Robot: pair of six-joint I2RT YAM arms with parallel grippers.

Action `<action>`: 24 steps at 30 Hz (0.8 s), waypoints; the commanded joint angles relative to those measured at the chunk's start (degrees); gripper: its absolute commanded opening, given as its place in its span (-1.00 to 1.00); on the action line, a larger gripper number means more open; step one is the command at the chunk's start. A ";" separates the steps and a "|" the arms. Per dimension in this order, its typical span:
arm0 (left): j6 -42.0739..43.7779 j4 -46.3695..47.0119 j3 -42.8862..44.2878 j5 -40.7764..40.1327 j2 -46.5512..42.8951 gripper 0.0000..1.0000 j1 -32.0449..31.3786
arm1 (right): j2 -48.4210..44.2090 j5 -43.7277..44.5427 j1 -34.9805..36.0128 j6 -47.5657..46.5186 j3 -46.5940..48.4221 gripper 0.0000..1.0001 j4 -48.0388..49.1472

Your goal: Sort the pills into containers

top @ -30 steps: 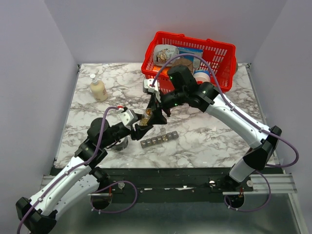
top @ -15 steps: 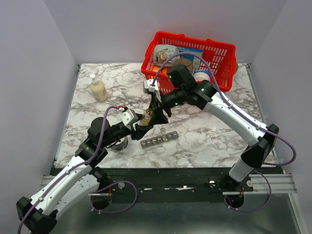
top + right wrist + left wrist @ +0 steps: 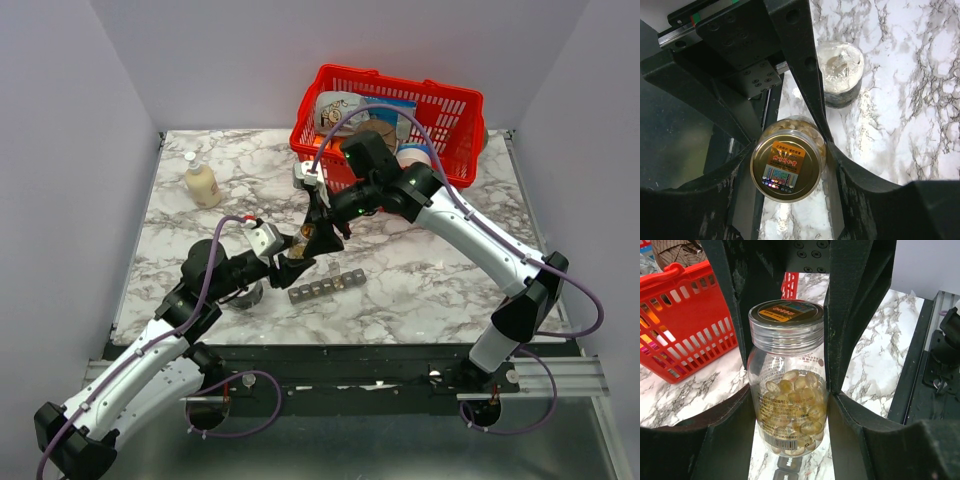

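Note:
A clear bottle [image 3: 790, 405] half full of amber pills [image 3: 795, 390] hangs upright over the table, my left gripper [image 3: 790, 402] shut on its body. From above, my right gripper [image 3: 789, 156] straddles the gold-labelled screw cap [image 3: 787, 165], and its fingers [image 3: 850, 315] lie against both sides of that cap [image 3: 786, 320]. In the top view both grippers meet at the bottle [image 3: 300, 243], the left gripper [image 3: 289, 256] below and the right gripper [image 3: 313, 231] above. The dark grey strip of containers [image 3: 326, 286] lies just below the bottle, its lids [image 3: 787, 467] showing under the base.
A red mesh basket [image 3: 400, 110] full of packets stands at the back of the marble table. A cream pump bottle [image 3: 201, 182] is at the back left. A small clear jar [image 3: 840, 72] sits beside my left arm. A tiny clear vial [image 3: 333, 268] stands next to the organiser.
My right gripper has drawn its fingers in around the bottle cap and shifted slightly left. The left gripper and bottle have stayed put.

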 commanded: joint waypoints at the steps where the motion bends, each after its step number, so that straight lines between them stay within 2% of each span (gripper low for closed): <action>1: 0.11 1.77 1.05 -1.98 -1.98 -0.23 0.19 | 1.62 -0.56 0.61 0.52 1.01 -0.55 -0.55; 2: 0.11 0.55 1.05 -2.42 -2.42 -0.09 0.19 | 1.97 0.23 0.61 0.61 1.36 -0.55 -0.29; 3: 0.37 -0.25 1.05 -2.69 -3.47 0.28 0.19 | 2.14 0.59 0.70 0.61 1.71 -0.56 -0.11; 5: 0.55 -3.05 0.87 -4.18 -4.97 0.59 0.28 | 2.93 1.81 0.61 0.96 2.50 -0.56 0.76; 6: 0.81 -3.42 0.78 -4.88 -6.80 0.84 0.19 | 3.28 2.17 0.61 1.05 2.77 -0.56 1.21; 7: 1.51 -5.42 0.70 -5.50 -7.78 0.98 0.19 | 3.64 2.52 0.61 1.14 3.12 -0.57 1.38; 14: 7.57 -22.10 3.41 -14.72 -16.39 0.97 0.28 | 9.08 7.16 0.61 2.01 7.43 -0.61 4.01; 17: 10.64 -29.14 6.05 -24.11 -20.87 0.97 0.37 | 13.03 13.48 0.70 4.03 8.74 -0.61 8.66; 18: 11.35 -30.39 6.58 -30.49 -23.40 0.97 0.37 | 14.52 14.99 0.61 4.99 10.66 -0.64 9.73; 19: 12.14 -31.27 7.19 -32.99 -24.74 0.97 0.37 | 18.45 16.48 0.61 5.70 12.60 -0.64 10.52; 21: 14.51 -32.95 7.20 -37.92 -27.98 0.97 0.28 | 22.52 20.61 0.70 7.72 16.90 -0.65 11.32; 22: 14.87 -33.39 7.03 -42.55 -28.61 0.97 0.37 | 24.97 21.93 0.70 8.60 21.97 -0.65 11.67; 24: 14.52 -34.44 6.85 -46.18 -30.19 0.97 0.28 | 31.04 25.89 1.05 9.75 27.00 -0.65 12.11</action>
